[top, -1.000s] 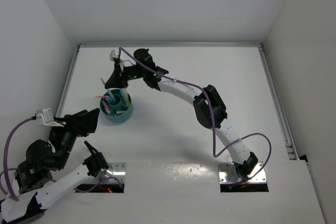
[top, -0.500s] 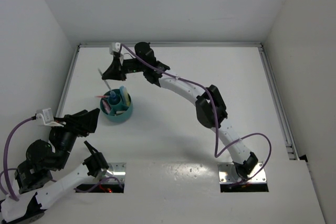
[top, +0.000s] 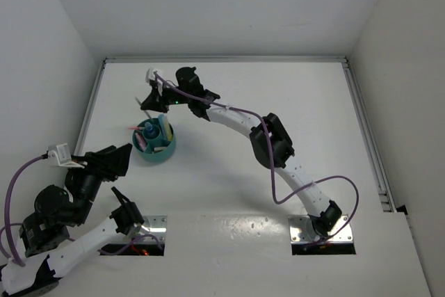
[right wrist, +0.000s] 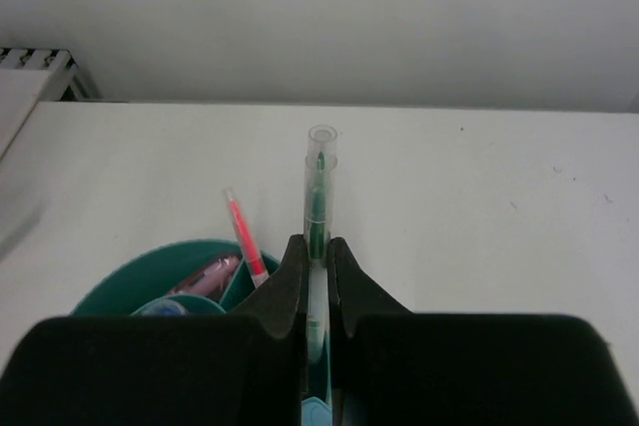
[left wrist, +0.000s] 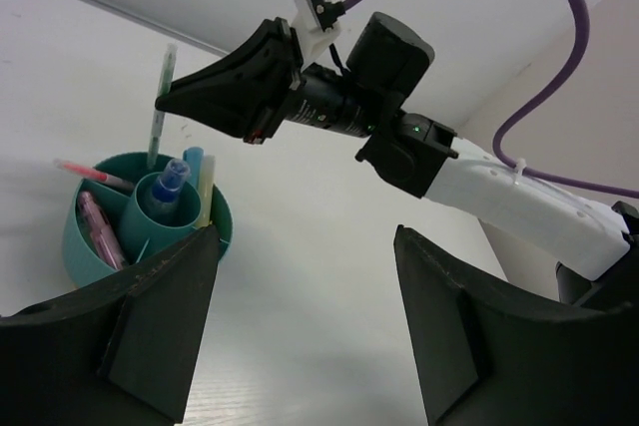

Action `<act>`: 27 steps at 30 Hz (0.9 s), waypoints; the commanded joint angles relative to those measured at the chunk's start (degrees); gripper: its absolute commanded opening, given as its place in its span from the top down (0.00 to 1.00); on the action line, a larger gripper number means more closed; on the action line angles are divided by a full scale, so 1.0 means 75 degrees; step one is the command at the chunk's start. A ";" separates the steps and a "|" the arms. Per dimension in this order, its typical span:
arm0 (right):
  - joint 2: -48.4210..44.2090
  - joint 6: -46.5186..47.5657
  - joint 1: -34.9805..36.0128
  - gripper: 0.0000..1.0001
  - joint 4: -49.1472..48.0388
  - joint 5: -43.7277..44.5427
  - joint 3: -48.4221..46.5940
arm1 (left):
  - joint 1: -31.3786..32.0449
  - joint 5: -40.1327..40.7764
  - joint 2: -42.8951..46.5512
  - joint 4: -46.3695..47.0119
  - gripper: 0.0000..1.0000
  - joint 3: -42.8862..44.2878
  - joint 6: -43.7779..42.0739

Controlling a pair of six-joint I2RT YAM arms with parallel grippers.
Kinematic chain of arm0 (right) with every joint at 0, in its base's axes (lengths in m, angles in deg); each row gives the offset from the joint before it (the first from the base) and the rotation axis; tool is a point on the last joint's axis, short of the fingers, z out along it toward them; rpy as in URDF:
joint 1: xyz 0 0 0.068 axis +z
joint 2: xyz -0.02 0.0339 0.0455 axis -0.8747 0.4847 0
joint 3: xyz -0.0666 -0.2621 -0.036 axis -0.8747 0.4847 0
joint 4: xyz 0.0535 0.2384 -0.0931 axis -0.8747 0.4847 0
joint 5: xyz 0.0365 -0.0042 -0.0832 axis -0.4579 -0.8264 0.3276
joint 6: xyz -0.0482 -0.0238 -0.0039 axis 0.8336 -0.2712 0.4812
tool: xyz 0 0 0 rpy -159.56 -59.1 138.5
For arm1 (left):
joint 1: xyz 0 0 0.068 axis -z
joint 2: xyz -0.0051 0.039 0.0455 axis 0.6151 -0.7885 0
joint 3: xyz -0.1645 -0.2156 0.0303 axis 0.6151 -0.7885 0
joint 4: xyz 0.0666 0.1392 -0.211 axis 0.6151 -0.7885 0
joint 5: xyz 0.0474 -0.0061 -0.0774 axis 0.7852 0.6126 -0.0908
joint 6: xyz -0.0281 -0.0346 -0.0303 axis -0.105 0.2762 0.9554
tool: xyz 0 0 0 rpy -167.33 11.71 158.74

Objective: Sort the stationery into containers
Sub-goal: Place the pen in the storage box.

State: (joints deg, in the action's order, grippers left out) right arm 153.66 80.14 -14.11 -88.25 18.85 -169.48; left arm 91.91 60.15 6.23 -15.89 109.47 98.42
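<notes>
My right fingers (right wrist: 296, 258) grip the pen (right wrist: 319, 187) over the cup (right wrist: 130, 281); left fingers (left wrist: 160, 326) open. Next: lower into a slot, release.

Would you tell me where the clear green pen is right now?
In the top view the pen stands pinched in the right claw, just above the teal organiser at the table's far left.

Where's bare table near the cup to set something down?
Bare: the table between the cup and the right arm, and the patch between that arm and the right rail. Crowded: over the cup's far side, where the right gripper holds a pen, and its near left, by the open left gripper.
</notes>
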 commanded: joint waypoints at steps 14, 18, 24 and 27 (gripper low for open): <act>-0.0025 0.0046 0.0029 0.94 -0.0439 -0.0197 0.0531 | -0.0081 -0.0044 0.0223 0.0251 0.24 0.0025 -0.0019; -0.0025 0.0046 0.0099 0.92 -0.0369 -0.0267 0.0531 | -0.0081 -0.0044 0.0224 0.0251 0.24 0.0025 -0.0019; -0.0094 0.0046 0.0099 0.61 -0.0299 -0.0267 0.0601 | -0.0081 -0.0044 0.0294 0.0251 0.24 0.0025 -0.0019; -0.0095 0.0046 0.0099 0.54 -0.0299 -0.0267 0.0601 | -0.0081 -0.0044 0.0294 0.0251 0.24 0.0025 -0.0019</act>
State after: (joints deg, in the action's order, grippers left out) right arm 154.07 79.94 -13.63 -88.21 18.39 -165.13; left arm 91.91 60.15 6.23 -15.89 109.47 98.42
